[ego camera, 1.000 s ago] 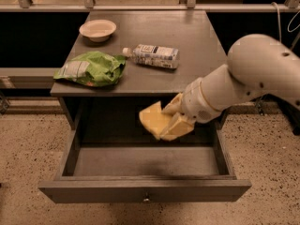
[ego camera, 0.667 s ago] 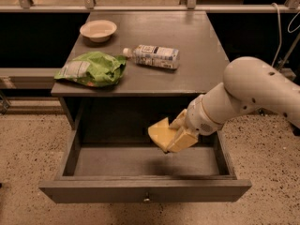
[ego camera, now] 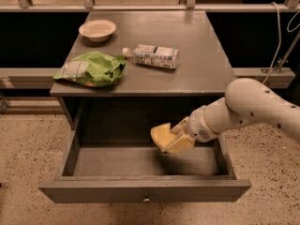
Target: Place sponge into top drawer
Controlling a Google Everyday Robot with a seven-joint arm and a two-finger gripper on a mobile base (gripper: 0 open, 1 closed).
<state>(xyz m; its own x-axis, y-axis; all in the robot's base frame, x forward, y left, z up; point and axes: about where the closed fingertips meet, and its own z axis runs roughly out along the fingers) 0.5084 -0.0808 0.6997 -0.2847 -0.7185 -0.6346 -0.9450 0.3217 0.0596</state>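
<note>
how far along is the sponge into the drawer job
Done: the top drawer stands pulled open, and the sponge is lifted, with the gripper fingers now opening. In hand: the gripper is releasing the sponge above the drawer's floor, right of centre, under the tabletop's front edge. Left: finish releasing it; the sponge is not yet resting in the drawer.

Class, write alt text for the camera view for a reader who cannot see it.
The robot's gripper is releasing a pale yellow sponge over the open top drawer. On the table above lie a green bag, a plastic bottle and a bowl.
</note>
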